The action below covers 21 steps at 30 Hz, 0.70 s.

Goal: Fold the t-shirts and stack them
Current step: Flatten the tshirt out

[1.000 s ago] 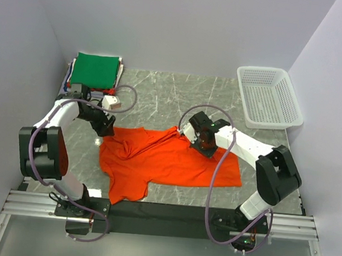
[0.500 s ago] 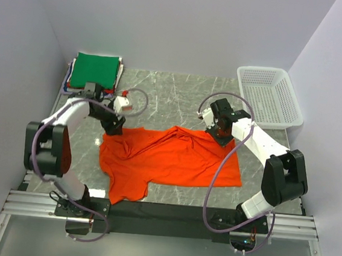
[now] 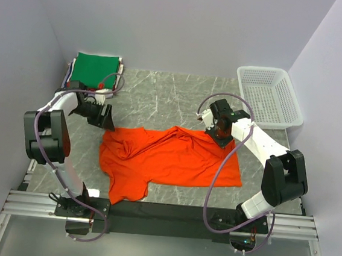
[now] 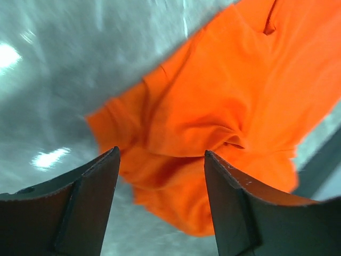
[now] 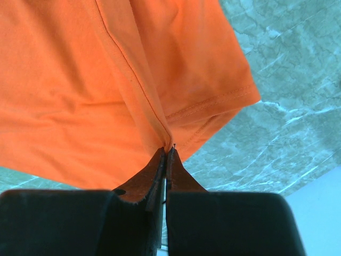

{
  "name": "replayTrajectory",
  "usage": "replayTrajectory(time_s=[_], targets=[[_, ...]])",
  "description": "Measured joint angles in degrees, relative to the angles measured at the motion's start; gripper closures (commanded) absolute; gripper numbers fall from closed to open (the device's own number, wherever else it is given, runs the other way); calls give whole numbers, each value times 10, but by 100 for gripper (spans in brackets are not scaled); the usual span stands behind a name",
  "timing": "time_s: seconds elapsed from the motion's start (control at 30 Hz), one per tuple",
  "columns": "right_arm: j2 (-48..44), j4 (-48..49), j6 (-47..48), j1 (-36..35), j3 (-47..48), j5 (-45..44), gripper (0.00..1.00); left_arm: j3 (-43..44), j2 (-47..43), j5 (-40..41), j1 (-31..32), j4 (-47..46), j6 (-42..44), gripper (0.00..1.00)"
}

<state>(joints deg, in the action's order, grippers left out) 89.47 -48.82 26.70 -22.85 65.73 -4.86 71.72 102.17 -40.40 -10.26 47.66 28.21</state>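
the right pincer [image 5: 166, 152] is pressed together on a pinch of the bright orange cotton t-shirt [image 3: 174, 158]; in the right wrist view a stitched seam and a fold of the cloth run straight into the meeting fingertips, and the hemmed edge hangs just beside them over the grey marbled table top [image 3: 162, 91]. from above, this pincer sits at the far right corner of the shirt, and long ridges of cloth fan out from it towards the left. the left pincer [image 4: 160, 154] stands apart, its two dark fingers [image 4: 88, 197] spread wide with nothing between them; in the left wrist view the crumpled far left corner of the shirt lies on the table beyond the gap, and the picture is somewhat blurred. in the top view the left pincer is just at that corner, on the far left side of the shirt, and whether it touches the cloth cannot be told. the shirt itself lies spread across the middle of the table, with one sleeve reaching towards the near edge. a folded green t-shirt [image 3: 96, 70] tops a stack at the far left corner of the table, with red and white edges showing beneath it. a white plastic lattice basket [image 3: 269, 98] stands at the far right corner, well apart from the shirt.
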Motion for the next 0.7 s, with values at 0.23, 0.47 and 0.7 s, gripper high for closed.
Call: replayTrajectory(time_s=[0.23,0.47,0.7], targets=[[0,-1,0,0,0,0,100,-27,17,-12,1,10,-94,37],[0,-1,0,0,0,0,100,-27,43,-31,1,8,-146,46],[0,-1,0,0,0,0,100,-27,67,-48,1,2,-176,49]])
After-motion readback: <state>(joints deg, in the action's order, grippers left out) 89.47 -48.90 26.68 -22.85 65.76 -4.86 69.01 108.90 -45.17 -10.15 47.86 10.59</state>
